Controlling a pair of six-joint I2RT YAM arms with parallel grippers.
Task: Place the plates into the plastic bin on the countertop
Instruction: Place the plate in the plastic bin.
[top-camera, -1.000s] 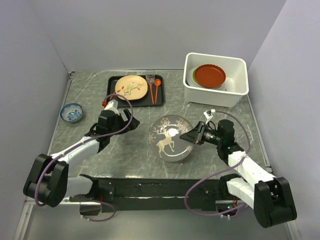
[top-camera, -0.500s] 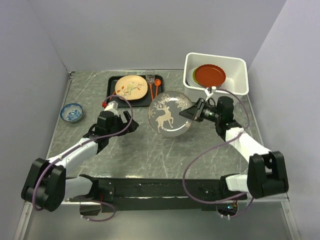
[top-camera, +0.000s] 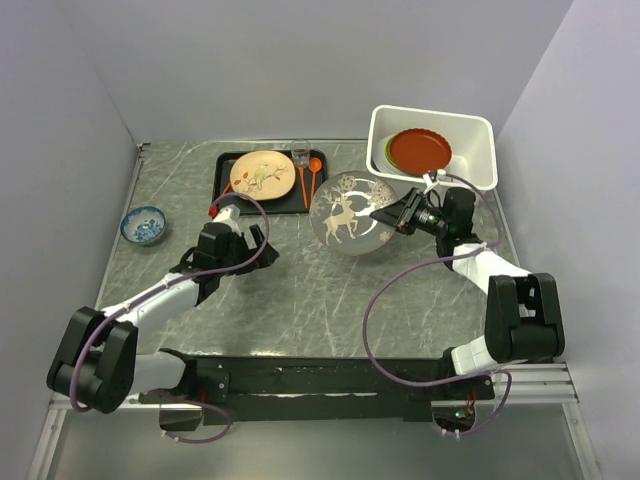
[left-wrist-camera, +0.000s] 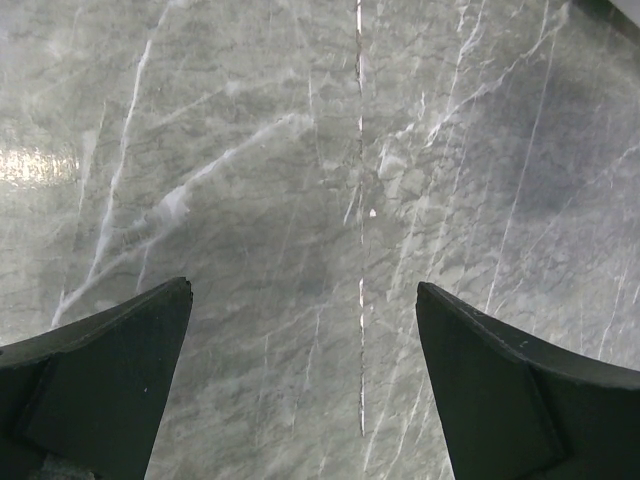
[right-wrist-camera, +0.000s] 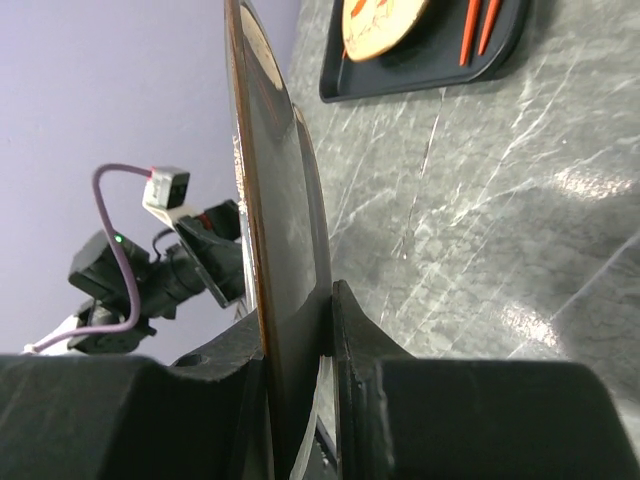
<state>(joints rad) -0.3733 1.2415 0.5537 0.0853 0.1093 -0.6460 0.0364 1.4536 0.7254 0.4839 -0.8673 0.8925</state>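
Grey-green marble countertop (top-camera: 300, 300) with thin white veins, boxed in by plain lilac walls (top-camera: 250, 70). Two arms bolted at 6 o'clock, one gripper on each. Four containers in all. One deep white bin (top-camera: 470, 186) at 1 o'clock, holding a stack of plates: red-brown plate (top-camera: 420, 150) on top, rim of a green plate (top-camera: 384, 158) and a paler rim peeking out on the stack's 9 o'clock side, exact number underneath not clear. One flat black tray (top-camera: 222, 185) at 11 o'clock, holding one cream floral plate (top-camera: 262, 174), one clear glass cup and two orange utensils (top-camera: 304, 182) side by side toward its 3 o'clock end. One small blue bowl (top-camera: 143, 224) at 9 o'clock, alone on the stone, well apart from the tray. One further plate outside the bin: clear glass deer plate (top-camera: 347, 215) with a pale deer-and-branch pattern, raised and tilted, just past centre toward 1 o'clock, between tray and bin. Right gripper (top-camera: 392, 215) clamped on the 3 o'clock edge of that plate; in the wrist view, rim seen edge-on and pinched tight between both fingers (right-wrist-camera: 355, 335). Left gripper (top-camera: 258, 248) a little toward 9 o'clock from centre, spread wide and holding nothing, only bare veined stone between its two dark fingertips (left-wrist-camera: 110, 360).
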